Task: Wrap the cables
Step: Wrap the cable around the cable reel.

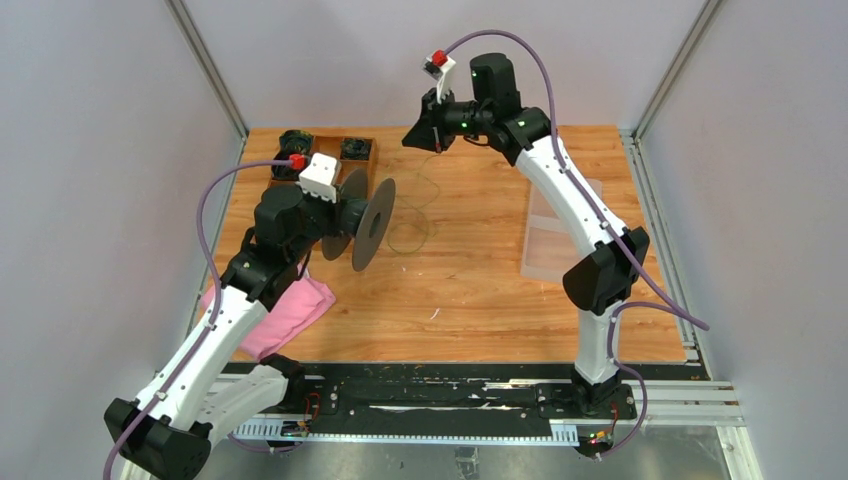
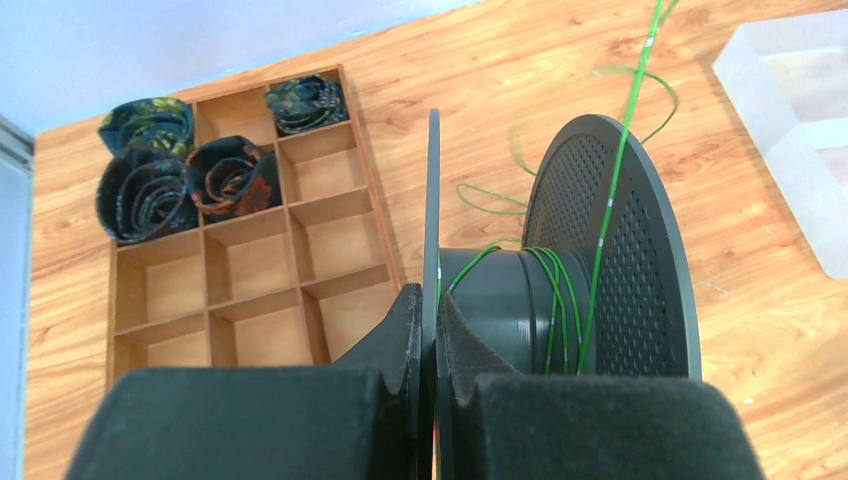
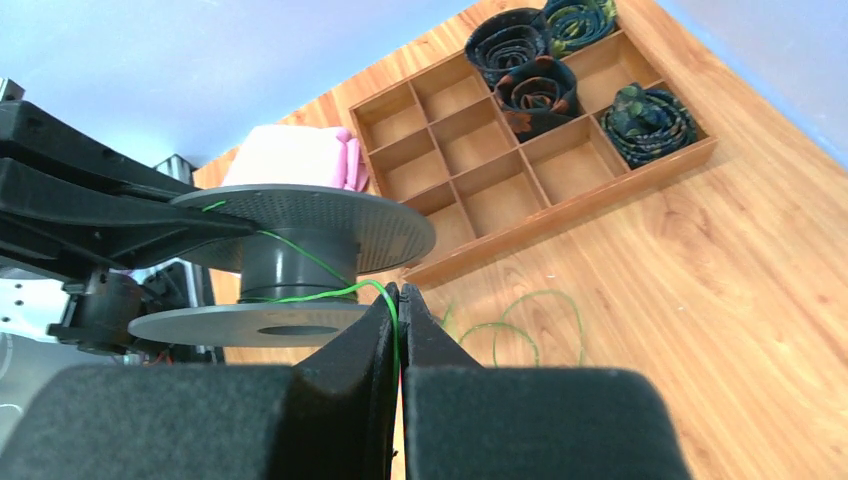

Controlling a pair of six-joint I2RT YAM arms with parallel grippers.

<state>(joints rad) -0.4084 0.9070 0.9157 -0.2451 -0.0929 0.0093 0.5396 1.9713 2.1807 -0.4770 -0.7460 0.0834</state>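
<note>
The left gripper [image 2: 430, 300] is clamped on the rim of one flange of a dark spool [image 2: 610, 250], with a finger on each face of the disc. It holds the spool on edge above the table [image 1: 480, 300], left of centre.

The right gripper [image 3: 398, 295] is raised over the far middle of the table, and its jaws are closed on the green cable [image 2: 626, 140]. The cable runs taut from this pinch down to the spool. There it makes a few turns around the hub, close to the perforated flange on the side away from the left gripper. More cable lies in loose loops on the table, just right of the spool and below the right gripper.

At the far left a wooden tray [image 2: 250, 265] is divided into square cells. Four dark patterned rolled ties [image 2: 140, 195] sit in it, one to a cell, all at its far end. The nearer cells show bare wood.

A pink cloth [image 1: 285, 315] lies at the near left, partly under the left arm. A clear bin [image 1: 560, 240] lies to the right, beside the right arm. I cannot tell what it holds.
</note>
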